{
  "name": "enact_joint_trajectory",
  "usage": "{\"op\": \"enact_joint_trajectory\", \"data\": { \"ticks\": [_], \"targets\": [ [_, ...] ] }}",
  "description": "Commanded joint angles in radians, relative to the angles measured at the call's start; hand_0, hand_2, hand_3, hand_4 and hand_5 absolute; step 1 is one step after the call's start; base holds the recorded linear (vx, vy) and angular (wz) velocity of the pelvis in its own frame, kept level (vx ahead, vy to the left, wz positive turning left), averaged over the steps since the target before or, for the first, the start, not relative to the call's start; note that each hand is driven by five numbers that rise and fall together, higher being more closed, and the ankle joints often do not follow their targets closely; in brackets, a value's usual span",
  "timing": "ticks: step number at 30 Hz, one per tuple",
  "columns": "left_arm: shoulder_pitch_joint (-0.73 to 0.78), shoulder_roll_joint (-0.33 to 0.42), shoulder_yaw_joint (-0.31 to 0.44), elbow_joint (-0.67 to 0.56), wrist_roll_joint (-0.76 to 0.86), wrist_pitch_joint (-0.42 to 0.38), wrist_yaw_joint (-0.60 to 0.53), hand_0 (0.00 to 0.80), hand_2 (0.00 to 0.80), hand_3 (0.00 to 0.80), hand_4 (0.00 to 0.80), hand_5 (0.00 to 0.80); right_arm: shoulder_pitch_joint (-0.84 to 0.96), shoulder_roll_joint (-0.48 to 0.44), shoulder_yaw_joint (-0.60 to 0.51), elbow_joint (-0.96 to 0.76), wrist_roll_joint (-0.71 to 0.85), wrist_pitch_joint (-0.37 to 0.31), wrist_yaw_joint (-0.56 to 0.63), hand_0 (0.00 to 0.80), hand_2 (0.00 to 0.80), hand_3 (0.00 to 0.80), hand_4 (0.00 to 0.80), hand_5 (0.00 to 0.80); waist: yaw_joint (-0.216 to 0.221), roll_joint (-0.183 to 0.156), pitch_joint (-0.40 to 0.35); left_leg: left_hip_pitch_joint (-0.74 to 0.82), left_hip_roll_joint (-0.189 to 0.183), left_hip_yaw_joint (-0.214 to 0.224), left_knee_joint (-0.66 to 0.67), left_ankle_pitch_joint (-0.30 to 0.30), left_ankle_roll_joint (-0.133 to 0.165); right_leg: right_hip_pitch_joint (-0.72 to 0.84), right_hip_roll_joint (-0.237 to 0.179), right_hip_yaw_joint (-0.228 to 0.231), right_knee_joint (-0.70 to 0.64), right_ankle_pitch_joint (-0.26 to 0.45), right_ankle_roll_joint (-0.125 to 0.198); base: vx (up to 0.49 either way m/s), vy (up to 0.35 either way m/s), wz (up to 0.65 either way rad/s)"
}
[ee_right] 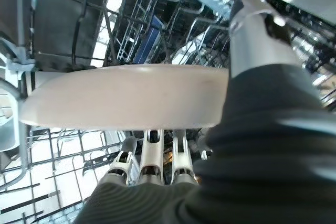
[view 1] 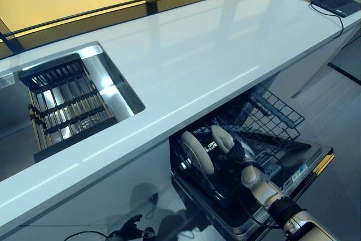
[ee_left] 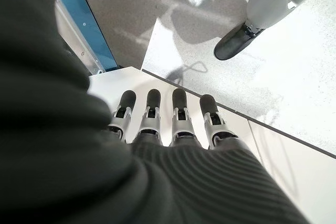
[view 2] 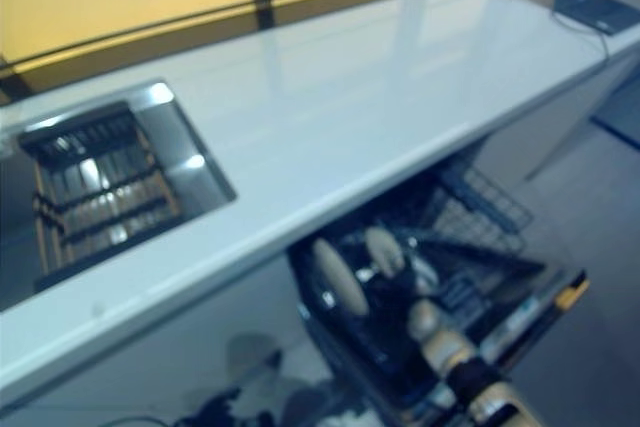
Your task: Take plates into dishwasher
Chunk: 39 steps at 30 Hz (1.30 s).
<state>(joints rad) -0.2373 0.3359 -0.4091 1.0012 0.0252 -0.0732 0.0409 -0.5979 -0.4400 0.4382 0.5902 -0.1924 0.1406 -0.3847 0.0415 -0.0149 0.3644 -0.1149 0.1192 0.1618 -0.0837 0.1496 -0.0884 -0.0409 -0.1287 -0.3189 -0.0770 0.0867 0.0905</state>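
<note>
Your right hand [view 1: 240, 153] is reaching down into the open dishwasher [view 1: 299, 165] under the white counter [view 1: 197, 55]. It is holding a white plate [ee_right: 126, 95]: in the right wrist view the fingers [ee_right: 152, 156] are lying under the plate and the thumb [ee_right: 252, 30] is pressing on the other face, so the plate is being pinched between them. In the head view this plate [view 1: 221, 137] is standing on its edge, inside the lower rack [view 1: 271, 117], which is pulled out over the open door. A second white plate [view 1: 197, 152] is standing upright in the same rack, just beside the held one, on the side of the robot's left. I cannot tell if the held plate is already sitting between the rack wires.

Your left hand [ee_left: 168, 119] is showing in its own wrist view and at the bottom edge of the head view. It is hanging low, with the fingers [ee_left: 178, 103] straight and side by side, and it is holding nothing. Beyond it what looks like your own foot [ee_left: 236, 40] is standing on the grey floor.

On the counter, a sink [view 1: 107, 77] with a dark drying rack [view 1: 65, 105] inside is lying at the robot's left, and a laptop [view 1: 337, 3] is resting at the far right end.
</note>
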Motion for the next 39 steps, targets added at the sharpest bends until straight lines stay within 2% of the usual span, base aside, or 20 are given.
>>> {"op": "enact_joint_trajectory", "data": {
  "ticks": [1,9,28,30,33,39],
  "targets": [
    [-0.015,-0.005,0.004,0.033,0.004,-0.016,0.018,0.000,0.000,0.000,0.000,0.000,0.007,-0.036,-0.039,-0.112,0.012,-0.050,-0.067,0.000,0.000,0.000,0.000,0.000,0.005,-0.020,-0.024,0.008,-0.024,0.010,-0.004,-0.070,0.046,-0.066,-0.015,0.032,0.076,-0.004,0.019,0.000,0.000,0.00],
    [0.022,-0.005,0.036,0.032,0.020,-0.022,0.019,0.000,0.000,0.000,0.000,0.000,0.091,-0.058,-0.127,-0.231,0.028,-0.081,-0.110,0.000,0.000,0.000,0.000,0.000,-0.013,-0.029,-0.040,0.022,-0.019,0.021,-0.004,-0.075,0.047,-0.054,-0.009,0.046,0.072,-0.008,0.020,0.005,-0.002,-0.01],
    [0.117,-0.005,0.113,0.050,0.071,-0.046,0.022,0.000,0.000,0.000,0.000,0.000,0.359,-0.137,-0.373,-0.456,0.054,-0.179,-0.111,0.000,0.000,0.000,0.000,0.000,-0.064,-0.047,-0.104,0.080,-0.002,0.055,-0.004,-0.094,0.050,-0.008,0.004,0.083,0.074,-0.027,0.025,0.015,-0.001,-0.04],
    [0.127,-0.007,0.122,0.055,0.072,-0.050,0.023,0.000,0.000,0.000,0.000,0.000,0.396,-0.140,-0.406,-0.470,0.081,-0.197,-0.120,0.000,0.000,0.000,0.000,0.000,-0.071,-0.046,-0.112,0.086,0.000,0.060,-0.004,-0.097,0.050,-0.003,0.004,0.087,0.073,-0.030,0.027,0.021,0.011,-0.12],
    [0.146,-0.013,0.136,0.054,0.073,-0.054,0.029,0.000,0.000,0.000,0.000,0.000,0.460,-0.122,-0.475,-0.494,0.211,-0.220,-0.137,0.000,0.000,0.000,0.000,0.000,-0.087,-0.044,-0.126,0.095,0.002,0.070,-0.004,-0.100,0.048,0.006,0.006,0.097,0.071,-0.034,0.028,0.010,0.005,-0.09],
    [0.156,-0.020,0.138,0.068,0.060,-0.057,0.036,0.000,0.000,0.000,0.000,0.000,0.528,-0.022,-0.563,-0.459,0.489,-0.295,-0.092,0.000,0.000,0.000,0.000,0.000,-0.117,-0.032,-0.148,0.110,0.006,0.086,-0.004,-0.099,0.043,0.017,0.005,0.107,0.077,-0.046,0.025,0.005,0.002,-0.04]
  ]
}}
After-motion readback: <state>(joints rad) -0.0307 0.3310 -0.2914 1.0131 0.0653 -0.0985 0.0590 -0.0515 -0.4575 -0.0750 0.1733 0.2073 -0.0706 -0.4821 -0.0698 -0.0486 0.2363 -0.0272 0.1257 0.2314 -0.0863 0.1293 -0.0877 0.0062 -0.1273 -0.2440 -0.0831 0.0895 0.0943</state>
